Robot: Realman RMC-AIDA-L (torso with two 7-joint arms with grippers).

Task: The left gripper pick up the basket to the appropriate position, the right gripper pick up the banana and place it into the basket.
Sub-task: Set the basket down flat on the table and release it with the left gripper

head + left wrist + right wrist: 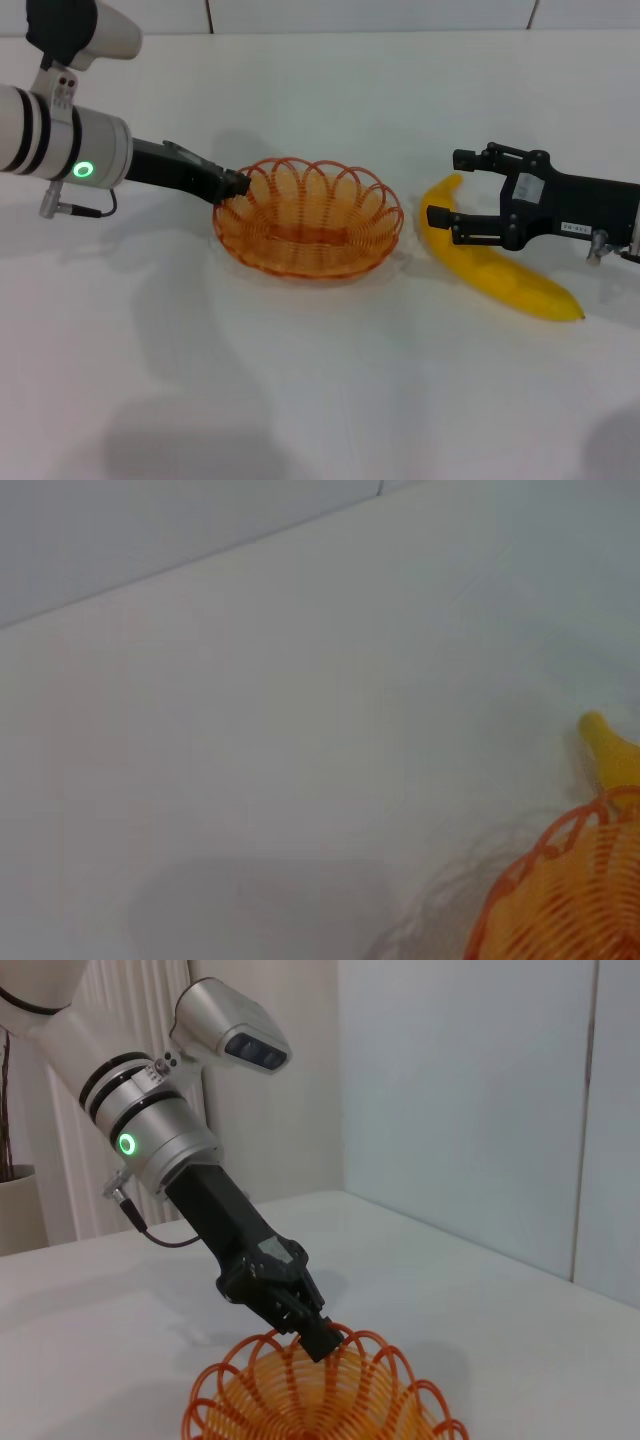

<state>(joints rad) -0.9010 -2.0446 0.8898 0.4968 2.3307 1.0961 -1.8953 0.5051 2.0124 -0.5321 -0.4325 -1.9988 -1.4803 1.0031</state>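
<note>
Left gripper pinches the basket rim on the table, its fingertips hard to see. Right gripper gapes wide above the banana, not gripping.

An orange basket sits on the white table, and a yellow banana lies just to the right of it

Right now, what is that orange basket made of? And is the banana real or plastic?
The basket looks like thin orange wire bent into loops, probably coated metal or plastic. The banana is smooth, evenly bright yellow with no brown spots, so it may be a plastic toy; I can't be sure.
</note>
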